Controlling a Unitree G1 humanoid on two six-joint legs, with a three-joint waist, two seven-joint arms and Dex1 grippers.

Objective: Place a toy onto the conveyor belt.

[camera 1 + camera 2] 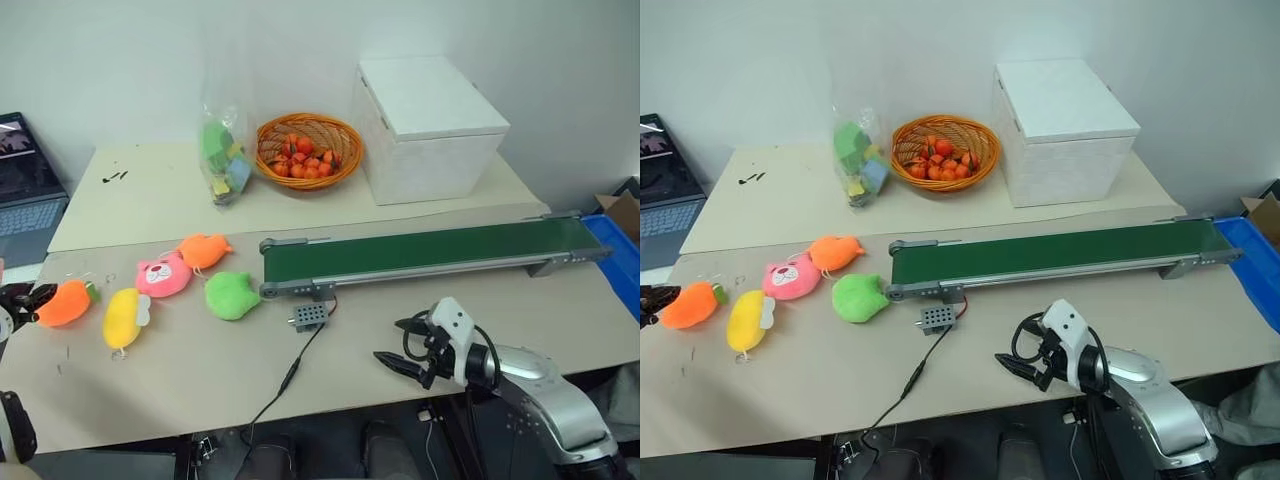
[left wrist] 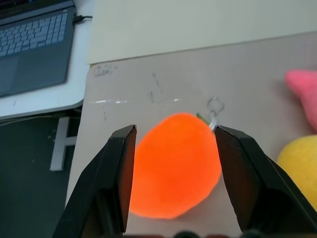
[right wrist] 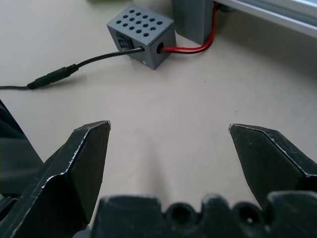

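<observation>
On a beige table (image 1: pixel 420 330) before a white wall: dark green conveyor belt (image 1: pixel 420 250) across centre right. At far left edge, left gripper (image 2: pixel 173 158) by the orange plush toy (image 1: pixel 65 303), fingers (image 2: pixel 119 168) part open, contact unclear. Lower right, right gripper (image 1: pixel 400 345) spread wide, empty.

Toy (image 1: pixel 66 303) is soft fuzzy cloth; conveyor belt (image 1: pixel 425 249) matt green w/ grey metal frame; basket (image 1: pixel 308 150) woven wicker.

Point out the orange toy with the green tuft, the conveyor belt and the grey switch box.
toy (image 1: pixel 65 303): left eye view, orange body.
conveyor belt (image 1: pixel 420 249): left eye view, green belt surface.
switch box (image 3: pixel 141 43): right wrist view, perforated top.
</observation>
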